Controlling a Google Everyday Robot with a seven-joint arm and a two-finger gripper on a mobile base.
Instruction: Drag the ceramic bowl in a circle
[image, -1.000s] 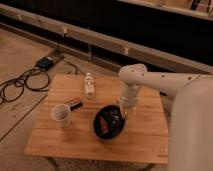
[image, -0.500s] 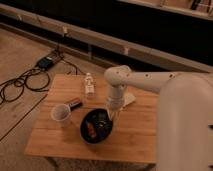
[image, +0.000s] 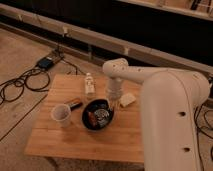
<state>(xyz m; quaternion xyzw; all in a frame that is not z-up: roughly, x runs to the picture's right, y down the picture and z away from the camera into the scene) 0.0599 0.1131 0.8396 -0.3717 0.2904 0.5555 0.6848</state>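
Observation:
The ceramic bowl (image: 97, 116) is round, shallow and glossy black, with small orange-red bits inside. It is held tilted near the middle of the wooden table (image: 90, 142). My gripper (image: 113, 103) hangs down from the white arm and meets the bowl's far right rim. The white tapered cup (image: 62, 114) stands just left of the bowl.
A small clear bottle (image: 89, 84) stands at the table's back. A dark bar-shaped object (image: 74, 104) lies between cup and bowl. A pale yellow object (image: 127, 99) lies right of the gripper. Cables and a power box (image: 46, 62) lie on the floor to the left.
The bowl has moved left across the table, then slightly back, with the gripper staying at its rim. The arm swung left with it.

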